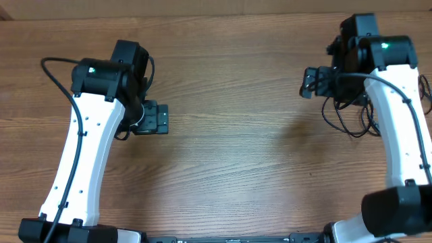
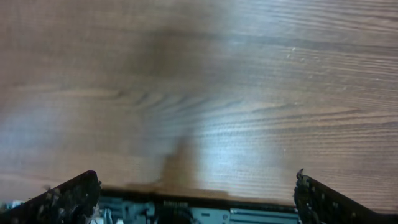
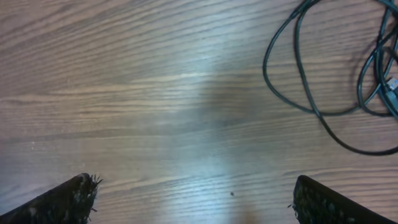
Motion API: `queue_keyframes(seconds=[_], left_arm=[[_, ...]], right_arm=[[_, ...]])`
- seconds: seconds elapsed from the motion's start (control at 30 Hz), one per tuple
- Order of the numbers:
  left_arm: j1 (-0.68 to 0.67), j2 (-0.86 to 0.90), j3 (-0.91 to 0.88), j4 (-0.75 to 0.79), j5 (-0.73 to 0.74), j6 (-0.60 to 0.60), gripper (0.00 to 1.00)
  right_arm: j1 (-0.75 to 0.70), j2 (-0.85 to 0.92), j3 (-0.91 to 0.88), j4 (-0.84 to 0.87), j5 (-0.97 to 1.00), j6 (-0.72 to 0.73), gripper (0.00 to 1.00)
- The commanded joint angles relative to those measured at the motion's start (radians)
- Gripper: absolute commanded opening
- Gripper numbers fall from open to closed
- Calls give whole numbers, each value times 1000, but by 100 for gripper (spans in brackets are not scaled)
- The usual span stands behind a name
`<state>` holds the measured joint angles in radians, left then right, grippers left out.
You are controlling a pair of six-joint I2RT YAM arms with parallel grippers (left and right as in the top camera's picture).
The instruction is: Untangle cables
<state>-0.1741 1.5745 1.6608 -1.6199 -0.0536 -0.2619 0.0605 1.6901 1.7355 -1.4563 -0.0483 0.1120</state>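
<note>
White arms (image 1: 84, 155), black joints (image 1: 111, 79), green lights (image 1: 92, 67); left claw (image 1: 156, 119), right claw (image 1: 312, 82) black.

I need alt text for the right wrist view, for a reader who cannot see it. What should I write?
Thin black cables lie in loose overlapping loops on a wooden table at the upper right of the view. The right gripper is open and empty, its two dark fingers showing in the bottom corners, apart from the cables.
</note>
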Motion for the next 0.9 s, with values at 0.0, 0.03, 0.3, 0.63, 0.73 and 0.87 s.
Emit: queue_keyframes(seconds=[0.0,0.03,0.3,0.63,0.73,0.87], left_arm=[[10,-40,-4,-3,-17,-39,100],[9,-55,-5,-3,-16,-42,100],[-6,-313,-138,183,-44,-45,100],[-29,-899,-594,473,-110,-50,100],[-29,-991,-637,470,-111,-49,99],[-29,-1032,-644,433,-111,-49,99]], right_arm=[[20,-136,-77,34,25,20,100],[20,-174,-111,56,25,26,100],[20,-590,-475,300,25,27,100],[20,-915,-600,367,29,26,100],[20,-927,-600,360,29,26,100],[20,-918,-600,343,29,26,100]])
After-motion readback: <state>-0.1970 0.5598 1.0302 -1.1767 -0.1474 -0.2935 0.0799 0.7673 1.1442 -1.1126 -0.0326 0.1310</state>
